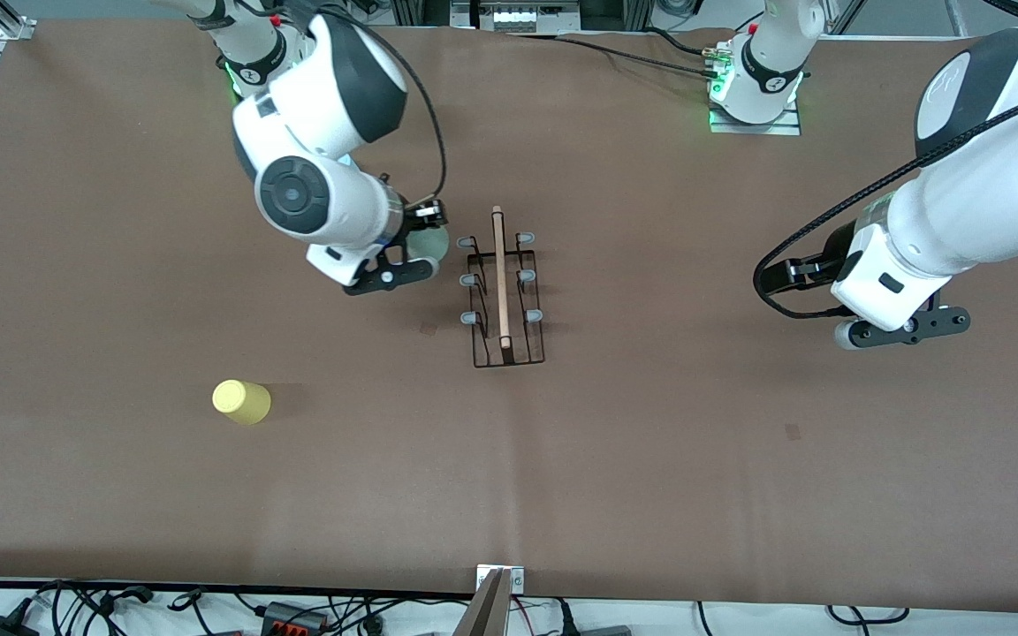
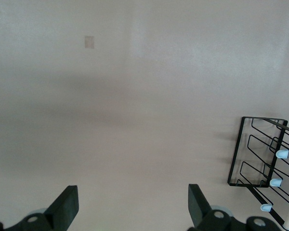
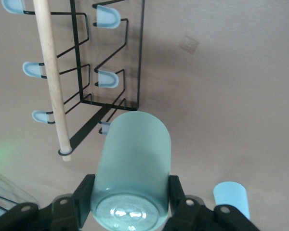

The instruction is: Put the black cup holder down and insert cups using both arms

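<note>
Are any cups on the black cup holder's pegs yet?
No. The black cup holder stands with all its visible pegs bare; the right hand holds the green cup beside it.

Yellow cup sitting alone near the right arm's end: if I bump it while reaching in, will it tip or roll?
The yellow cup looks small, thin-walled and plastic, so probably light and easily pushed across the brown table. It stands upright; a high nudge might tip it. Being tapered, it would likely roll in a curve, not straight.
</note>
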Available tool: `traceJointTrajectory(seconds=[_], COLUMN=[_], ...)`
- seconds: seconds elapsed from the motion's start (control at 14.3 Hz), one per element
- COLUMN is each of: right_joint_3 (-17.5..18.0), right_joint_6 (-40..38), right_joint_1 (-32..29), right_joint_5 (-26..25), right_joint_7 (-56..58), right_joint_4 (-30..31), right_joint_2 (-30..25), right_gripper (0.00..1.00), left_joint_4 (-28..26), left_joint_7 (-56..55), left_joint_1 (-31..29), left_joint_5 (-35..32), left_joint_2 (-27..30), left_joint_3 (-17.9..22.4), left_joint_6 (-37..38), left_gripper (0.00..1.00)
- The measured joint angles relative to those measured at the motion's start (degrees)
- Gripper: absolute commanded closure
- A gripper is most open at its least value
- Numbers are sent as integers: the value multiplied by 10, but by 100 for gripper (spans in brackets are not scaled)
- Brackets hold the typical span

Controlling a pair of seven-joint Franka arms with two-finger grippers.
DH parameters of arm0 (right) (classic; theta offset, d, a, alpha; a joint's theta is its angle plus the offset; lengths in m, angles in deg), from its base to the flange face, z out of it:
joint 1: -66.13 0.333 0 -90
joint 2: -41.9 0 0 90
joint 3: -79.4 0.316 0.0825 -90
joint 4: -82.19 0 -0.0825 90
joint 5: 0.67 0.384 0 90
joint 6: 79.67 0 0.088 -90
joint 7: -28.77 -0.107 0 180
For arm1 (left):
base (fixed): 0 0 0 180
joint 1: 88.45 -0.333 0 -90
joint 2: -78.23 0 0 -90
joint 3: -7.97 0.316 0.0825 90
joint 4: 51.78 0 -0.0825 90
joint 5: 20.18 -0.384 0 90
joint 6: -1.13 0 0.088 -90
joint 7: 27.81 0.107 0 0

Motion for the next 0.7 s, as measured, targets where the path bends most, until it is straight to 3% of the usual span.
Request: traceJointTrajectory(seconds=[0.49,0.7], right_joint_3=[0,0], right_joint_6=[36,36], right_joint_1=[40,41], right_joint_5=[1,1], right_joint_7=[-10,-10], right_joint_4=[0,0], right_joint_2=[39,41], right_gripper=[76,76], left_joint_4=[0,-17], left_joint_7=[68,131], left_joint_1=[-1,30], left_joint_5=[2,5], left_joint_2=[2,32], left_joint_3=[10,91], left_joint_6=[4,4], left_gripper=[0,0])
